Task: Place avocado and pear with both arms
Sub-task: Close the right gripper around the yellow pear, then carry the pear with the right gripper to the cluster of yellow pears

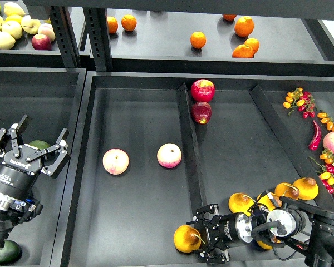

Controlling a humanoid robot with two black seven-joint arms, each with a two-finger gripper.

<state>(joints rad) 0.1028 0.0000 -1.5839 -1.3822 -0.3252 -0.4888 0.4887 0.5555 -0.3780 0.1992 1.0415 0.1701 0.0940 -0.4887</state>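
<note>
Pear (187, 238) lies at tray front, stem toward the right gripper (209, 240), whose jaws bracket it, closure unclear. Avocado (39, 144) sits just beyond the left gripper (39, 146), spread wide above it.

Shop-like: fruit bins (139, 83), shelves (156, 61)

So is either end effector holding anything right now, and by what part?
The right end effector is partly open at the pear's right side near the stem, not clearly gripping it. The left end effector is open and holds nothing, above an avocado.
</note>
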